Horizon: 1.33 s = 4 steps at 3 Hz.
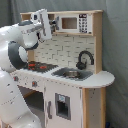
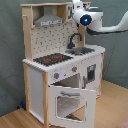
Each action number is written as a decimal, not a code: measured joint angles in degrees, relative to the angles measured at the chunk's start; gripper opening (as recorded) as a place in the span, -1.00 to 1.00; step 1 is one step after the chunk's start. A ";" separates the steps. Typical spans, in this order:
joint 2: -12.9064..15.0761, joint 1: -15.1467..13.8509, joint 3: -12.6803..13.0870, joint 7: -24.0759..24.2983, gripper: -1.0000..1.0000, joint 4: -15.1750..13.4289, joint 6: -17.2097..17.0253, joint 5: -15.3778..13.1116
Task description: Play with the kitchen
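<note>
the arm is hovering high by the kitchen [image 2: 60,70], its tool [image 1: 47,22] up near the grey hood [image 2: 48,20], grip state impossible to tell, so it seems between actions, needing next to descend toward the hob [image 2: 52,58] or sink [image 1: 70,73].

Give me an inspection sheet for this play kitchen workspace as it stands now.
Surface: wooden floor under the unit, bare where visible.
Job's things: the kitchen stands upright; oven door hangs open, tilted outward, in the second exterior view; hob, sink, black faucet and grey hood in place.
Clutter: nothing seen.
Grippers: gripper raised at upper-shelf height above the hob side; holding nothing that can be seen.
Cables: nothing seen.
Surroundings: grey backdrop behind the kitchen.
</note>
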 joint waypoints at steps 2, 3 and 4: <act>-2.07 6.55 -1.31 -6.61 -1.00 0.06 -7.04 0.00; -3.07 7.03 -1.63 -9.33 -1.00 0.06 -8.00 0.00; -3.16 7.03 -1.63 -9.62 1.00 0.06 -8.03 0.00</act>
